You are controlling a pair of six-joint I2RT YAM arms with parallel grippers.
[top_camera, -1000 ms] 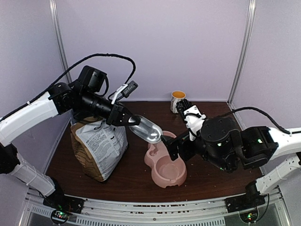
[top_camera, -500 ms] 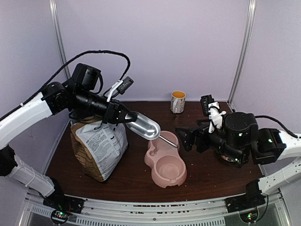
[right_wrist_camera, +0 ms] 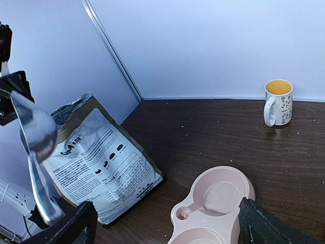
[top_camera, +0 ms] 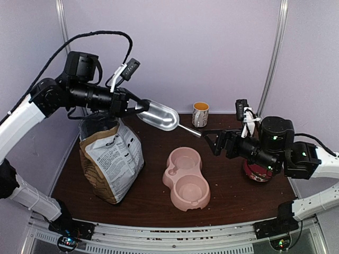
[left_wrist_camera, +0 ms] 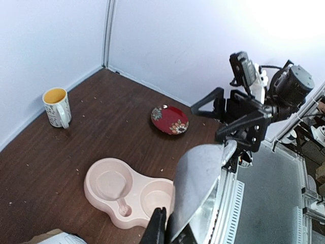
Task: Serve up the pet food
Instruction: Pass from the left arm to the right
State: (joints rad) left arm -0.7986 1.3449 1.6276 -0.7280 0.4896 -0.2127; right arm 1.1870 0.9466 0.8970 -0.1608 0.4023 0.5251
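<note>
Pet food is not in sight, maybe inside the bag [top_camera: 111, 159]; the bowl [top_camera: 185, 179] holds none. Left pincer [top_camera: 135, 108], tight on the scoop [top_camera: 159, 115], rose almost straight up, likely to hand it over; right pincer [top_camera: 212, 143], wide, backed off

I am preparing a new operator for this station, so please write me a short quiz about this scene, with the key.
1. True or false: both compartments of the pink double bowl are empty.
2. Fill in the word: the right tool stands ___ (open or shut).
3. The left tool is shut on:
A) the mug
B) the metal scoop
C) the red plate

Key: 1 true; 2 open; 3 B.
</note>
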